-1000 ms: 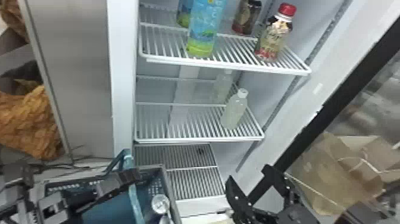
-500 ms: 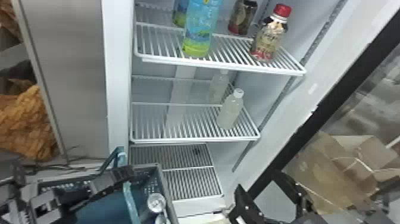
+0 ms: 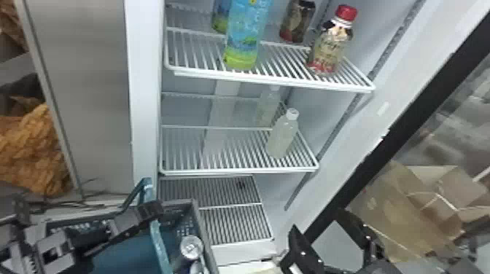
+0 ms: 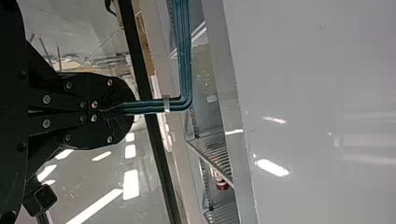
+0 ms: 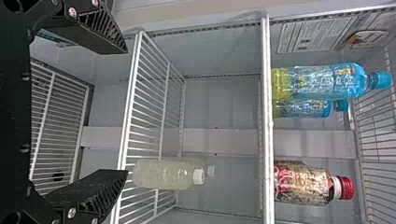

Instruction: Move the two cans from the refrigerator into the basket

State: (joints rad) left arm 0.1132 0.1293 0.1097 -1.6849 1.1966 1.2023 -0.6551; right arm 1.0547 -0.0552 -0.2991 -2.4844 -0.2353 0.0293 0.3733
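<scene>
In the head view my left gripper (image 3: pixel 152 212) is at the teal handle (image 3: pixel 157 238) of the basket (image 3: pixel 198 222); in the left wrist view the same gripper (image 4: pixel 122 110) is shut on that handle (image 4: pixel 182 60). One silver-topped can (image 3: pixel 191 247) stands in the basket's right corner, with a second can (image 3: pixel 197 267) beside it, cut off by the bottom edge. To the right of the basket, by the refrigerator's lower front, is my right gripper (image 3: pixel 322 233). Seen from its wrist, this gripper (image 5: pixel 127 111) is open and holds nothing, facing the shelves.
Blue bottles (image 3: pixel 245 40), a dark container (image 3: pixel 297 22) and a red-capped bottle (image 3: pixel 328 47) stand on the upper shelf (image 3: pixel 204 74). Pale bottles (image 3: pixel 282 136) occupy the middle shelf's right side (image 3: pixel 226 170). A black-edged door (image 3: pixel 412 109) slants along the right, cardboard (image 3: pixel 412 211) beyond.
The right gripper has shifted a little right, away from the basket. Refrigerator and basket sit slightly farther left in the head view. The left gripper keeps its hold on the handle.
</scene>
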